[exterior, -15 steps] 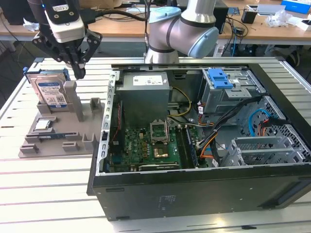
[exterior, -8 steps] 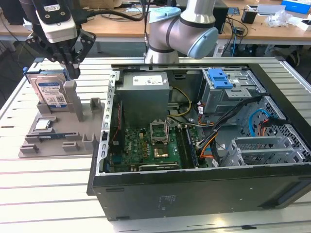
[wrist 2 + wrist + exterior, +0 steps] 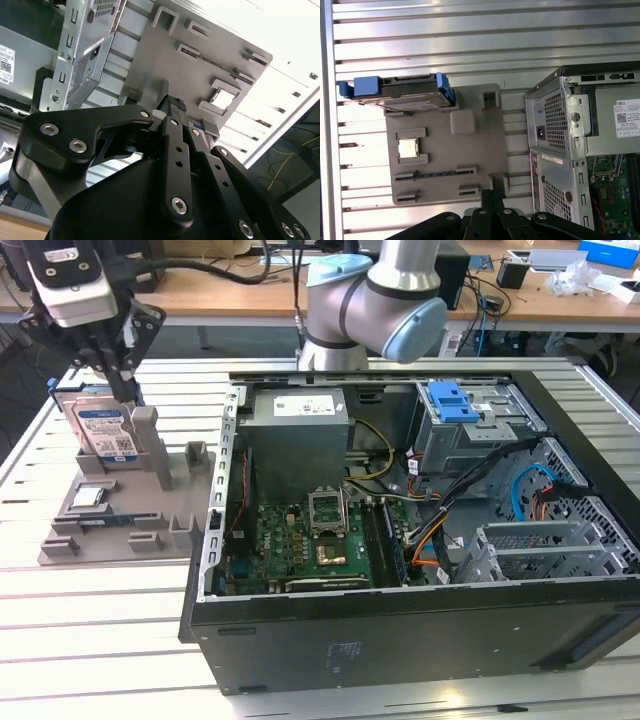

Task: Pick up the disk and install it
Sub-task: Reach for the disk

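The disk stands on edge in a slot at the back of a grey holder plate, its blue-and-white label facing the camera. In the first wrist view the disk shows its top edge and blue rails. My gripper hangs just above the disk's top edge, toward the exterior view's right end of it, fingers together and holding nothing. The shut fingertips also show in the first wrist view, and in the second wrist view the gripper points down at the holder plate.
An open computer case lies to the exterior view's right of the plate, with a grey power-supply box, a motherboard and a drive cage with a blue latch. A small silver chip rests on the plate. The table is slatted metal.
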{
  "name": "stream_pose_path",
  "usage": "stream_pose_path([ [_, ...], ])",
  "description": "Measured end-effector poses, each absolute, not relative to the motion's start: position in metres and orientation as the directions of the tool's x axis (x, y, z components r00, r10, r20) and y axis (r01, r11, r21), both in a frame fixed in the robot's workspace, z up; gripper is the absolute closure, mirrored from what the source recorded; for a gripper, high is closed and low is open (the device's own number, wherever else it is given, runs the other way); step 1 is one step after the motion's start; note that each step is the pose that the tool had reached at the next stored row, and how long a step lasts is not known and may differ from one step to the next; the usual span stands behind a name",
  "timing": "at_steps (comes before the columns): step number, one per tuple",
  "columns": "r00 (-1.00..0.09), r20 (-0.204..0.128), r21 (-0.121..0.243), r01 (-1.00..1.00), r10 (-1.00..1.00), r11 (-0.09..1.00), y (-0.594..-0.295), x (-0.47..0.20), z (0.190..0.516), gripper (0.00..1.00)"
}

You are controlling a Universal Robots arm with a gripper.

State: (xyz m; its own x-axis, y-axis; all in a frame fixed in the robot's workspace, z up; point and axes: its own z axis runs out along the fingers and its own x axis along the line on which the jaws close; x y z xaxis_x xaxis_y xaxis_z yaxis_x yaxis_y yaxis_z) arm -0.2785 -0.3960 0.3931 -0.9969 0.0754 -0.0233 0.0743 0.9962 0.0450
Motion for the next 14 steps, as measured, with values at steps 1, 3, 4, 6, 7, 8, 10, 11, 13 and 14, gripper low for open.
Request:
stream_pose_path([
  [1, -0.997, -0.023, 0.045, 0.074, 0.075, 0.996, -0.396, -0.282, 0.393, 0.9],
  [3, -0.997, -0.023, 0.045, 0.074, 0.075, 0.996, -0.395, -0.292, 0.393, 0.9],
  [4, -0.997, -0.023, 0.045, 0.074, 0.075, 0.996, -0.394, -0.296, 0.393, 0.9],
  [6, -0.997, -0.023, 0.045, 0.074, 0.075, 0.996, -0.393, -0.303, 0.393, 0.9],
  [7, -0.997, -0.023, 0.045, 0.074, 0.075, 0.996, -0.393, -0.306, 0.393, 0.9],
  [8, -0.997, -0.023, 0.045, 0.074, 0.075, 0.996, -0.392, -0.31, 0.393, 0.9],
  [10, -0.997, -0.023, 0.045, 0.074, 0.075, 0.996, -0.391, -0.316, 0.393, 0.9],
  [11, -0.997, -0.023, 0.045, 0.074, 0.075, 0.996, -0.388, -0.322, 0.393, 0.9],
  [13, -0.997, -0.023, 0.044, 0.074, 0.075, 0.996, -0.383, -0.328, 0.393, 0.9],
  [14, -0.997, -0.023, 0.044, 0.074, 0.075, 0.996, -0.381, -0.331, 0.393, 0.9],
])
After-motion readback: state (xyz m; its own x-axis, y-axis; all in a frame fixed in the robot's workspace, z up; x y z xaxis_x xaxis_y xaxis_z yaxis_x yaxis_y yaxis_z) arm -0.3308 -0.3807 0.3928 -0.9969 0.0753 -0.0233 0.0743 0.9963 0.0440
